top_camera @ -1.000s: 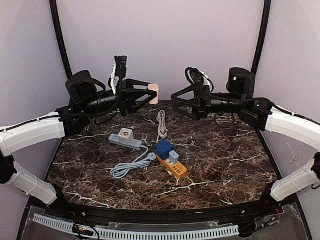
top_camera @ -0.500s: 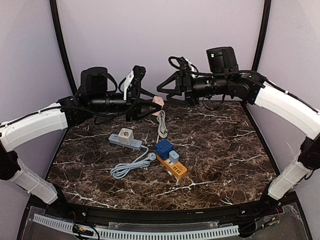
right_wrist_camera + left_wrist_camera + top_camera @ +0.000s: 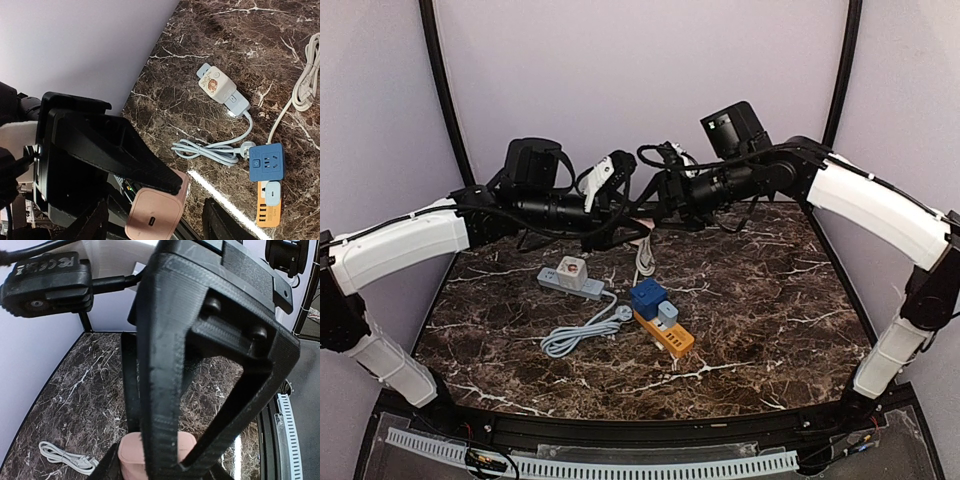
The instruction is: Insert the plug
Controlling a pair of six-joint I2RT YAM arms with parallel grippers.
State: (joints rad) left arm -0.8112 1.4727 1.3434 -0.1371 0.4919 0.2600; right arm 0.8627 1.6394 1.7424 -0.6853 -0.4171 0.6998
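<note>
We see the left gripper [image 3: 632, 212] clamped shut on a pale pink, rounded plastic charger block [image 3: 154, 214]. One black finger lies across the block's top, and the face with a small oval port points at the right wrist camera. The right gripper [image 3: 157, 225] stands open around the same block. Its dark fingers [image 3: 227, 222] sit on either side, with a gap showing at each. We read no brand on the pink block, which hangs in the air over the far middle of the dark brown marble-patterned table [image 3: 770, 300].

In the left wrist view a black housing [image 3: 47, 282] carries raised marks, upside down, seemingly FC and CE.

Below on the table lies a grey power strip [image 3: 552, 278] holding a white cube adapter [image 3: 572, 268]. The adapter has a round brownish picture whose writing is too small for us to read. Beside the strip a blue socket cube [image 3: 647, 296] with a power-symbol button sits against an orange power strip [image 3: 676, 342]. A coiled grey cable [image 3: 582, 333] and a bundled white cable [image 3: 643, 250] lie near them.
</note>
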